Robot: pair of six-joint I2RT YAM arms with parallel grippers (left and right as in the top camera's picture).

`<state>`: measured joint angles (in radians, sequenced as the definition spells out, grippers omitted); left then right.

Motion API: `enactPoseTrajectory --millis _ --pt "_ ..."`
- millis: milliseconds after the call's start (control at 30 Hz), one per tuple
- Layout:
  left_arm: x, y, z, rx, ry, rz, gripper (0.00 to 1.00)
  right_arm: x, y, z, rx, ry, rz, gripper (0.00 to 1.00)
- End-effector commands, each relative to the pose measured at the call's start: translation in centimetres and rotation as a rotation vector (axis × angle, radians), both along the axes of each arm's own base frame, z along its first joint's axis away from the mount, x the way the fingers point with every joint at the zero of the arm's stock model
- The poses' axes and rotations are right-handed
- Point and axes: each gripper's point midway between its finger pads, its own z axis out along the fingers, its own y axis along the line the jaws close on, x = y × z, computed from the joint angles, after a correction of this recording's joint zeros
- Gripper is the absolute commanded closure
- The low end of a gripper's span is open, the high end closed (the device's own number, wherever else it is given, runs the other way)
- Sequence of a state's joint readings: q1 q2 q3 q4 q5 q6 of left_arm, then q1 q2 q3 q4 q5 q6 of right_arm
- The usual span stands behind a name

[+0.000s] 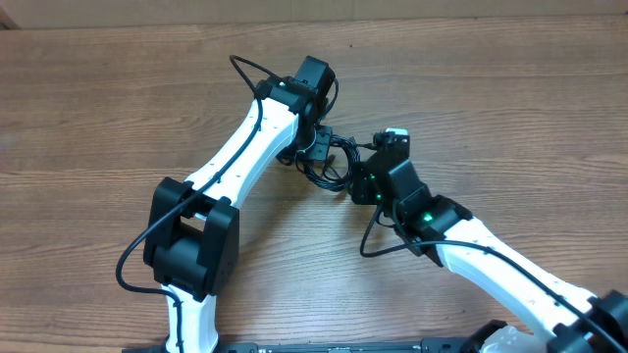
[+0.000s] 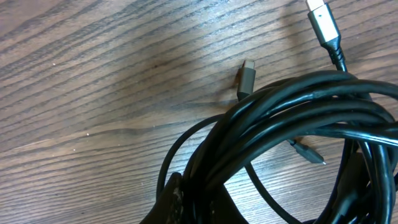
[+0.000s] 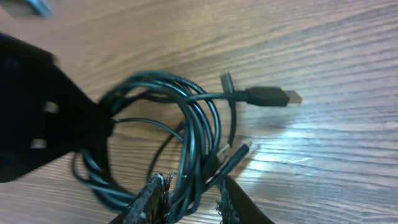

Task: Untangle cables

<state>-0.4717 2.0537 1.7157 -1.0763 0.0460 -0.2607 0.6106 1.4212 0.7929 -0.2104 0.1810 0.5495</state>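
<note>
Where the two arms meet near the middle of the bench (image 1: 118, 118), the cables (image 1: 334, 162) sit as one knotted coil of thin black loops between the two grippers. The left gripper (image 1: 312, 149) comes at the coil from the left. In the right wrist view it shows as a black mass closed on the left part of the loops. Its own camera sees the strands (image 2: 292, 106) running down between its fingers, with one finger (image 2: 169, 202) pressed against them. The right gripper (image 3: 189, 205) is partly open, and several strands are in front of its two fingers at the near side of the coil. A USB plug (image 3: 273, 96) sticks out of the coil to the right, held up above the wood. A silver plug (image 2: 323, 22) and a small grey plug (image 2: 247, 74) lie just beside the loops.
</note>
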Motion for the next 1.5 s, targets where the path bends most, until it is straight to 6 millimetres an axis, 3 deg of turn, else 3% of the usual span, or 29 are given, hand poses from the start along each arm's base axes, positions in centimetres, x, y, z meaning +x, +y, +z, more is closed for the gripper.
enactPoseTrajectory --millis 0,367,633,833,1067,1233,1467 --pt "0.1 -1.3 0.8 -0.043 -0.007 -0.002 0.96 0.6 -0.2 -0.3 -0.040 -0.013 -0.020 0.74" --pt "-0.1 -1.0 1.3 -0.044 -0.001 -0.015 0.96 0.2 -3.1 -2.9 -0.189 0.041 -0.100 0.75" --pt "-0.5 -2.7 4.5 -0.166 -0.035 -0.055 0.96 -0.4 -1.7 -3.4 -0.132 0.081 -0.041 0.74" --pt "-0.1 -2.8 7.2 -0.198 -0.113 -0.067 0.96 -1.3 -1.0 -3.9 -0.103 0.129 0.001 0.74" --pt "0.8 -0.6 9.9 -0.188 -0.199 -0.048 0.96 -2.3 -4.7 -5.2 -0.236 0.193 -0.081 0.74" --pt "0.8 0.3 10.0 -0.185 -0.191 -0.028 0.96 -1.7 -6.5 -5.4 -0.227 0.212 -0.151 0.74" --pt "0.6 0.3 9.9 -0.182 -0.184 -0.029 0.96 -1.5 -6.3 -5.3 -0.178 0.224 -0.153 0.70"
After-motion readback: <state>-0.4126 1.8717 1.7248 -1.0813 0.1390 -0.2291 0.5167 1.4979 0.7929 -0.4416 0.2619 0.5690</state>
